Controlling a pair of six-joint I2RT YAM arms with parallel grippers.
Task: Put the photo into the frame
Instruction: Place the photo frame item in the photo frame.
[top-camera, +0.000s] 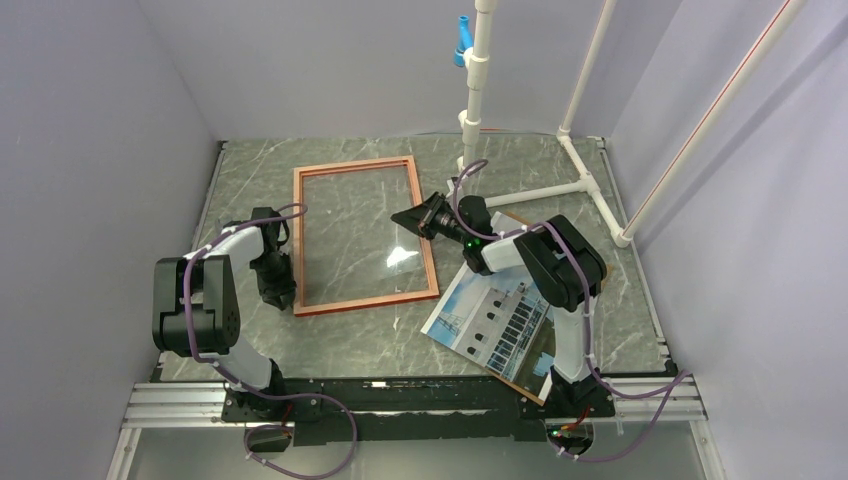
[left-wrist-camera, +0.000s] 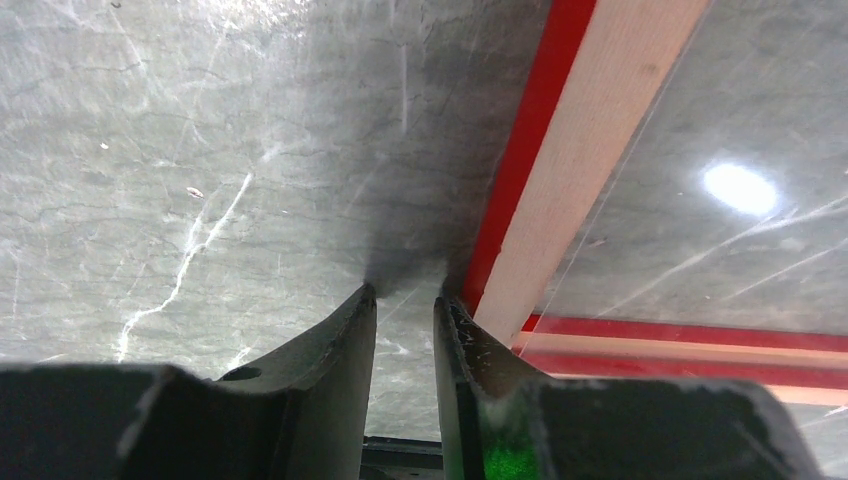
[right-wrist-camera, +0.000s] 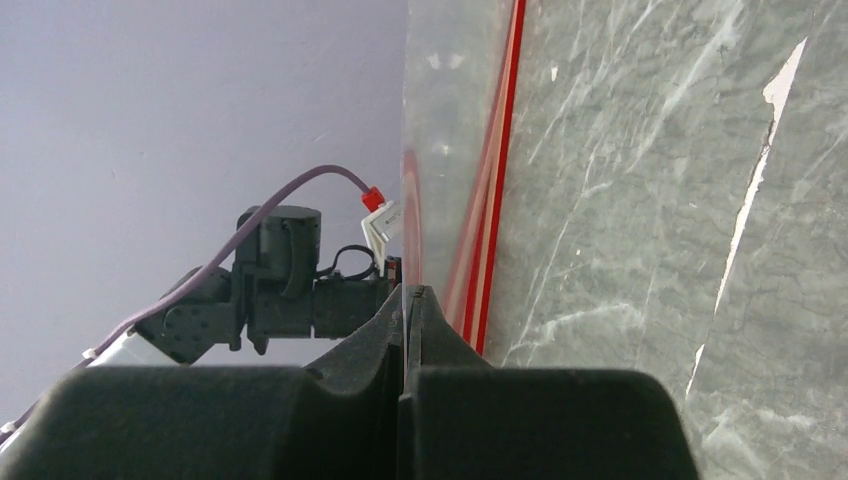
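The frame (top-camera: 356, 166) lies flat on the marble table, orange-brown face up, with its clear pane (top-camera: 350, 235) tilted up over it. The photo (top-camera: 492, 318), a white building against blue sky, lies face up right of the frame, partly under the right arm. My right gripper (top-camera: 410, 216) is at the frame's right rail; in the right wrist view it (right-wrist-camera: 405, 290) is shut on the thin edge of the clear pane (right-wrist-camera: 445, 150), beside the red frame edge (right-wrist-camera: 490, 200). My left gripper (top-camera: 276, 292) is down by the frame's left rail (left-wrist-camera: 590, 150), near its front corner; its jaws (left-wrist-camera: 405, 295) stand slightly apart, holding nothing.
A brown backing board (top-camera: 528, 384) lies under the photo. A white PVC pipe stand (top-camera: 575, 185) rises at the back right. Purple-grey walls close in the table on three sides.
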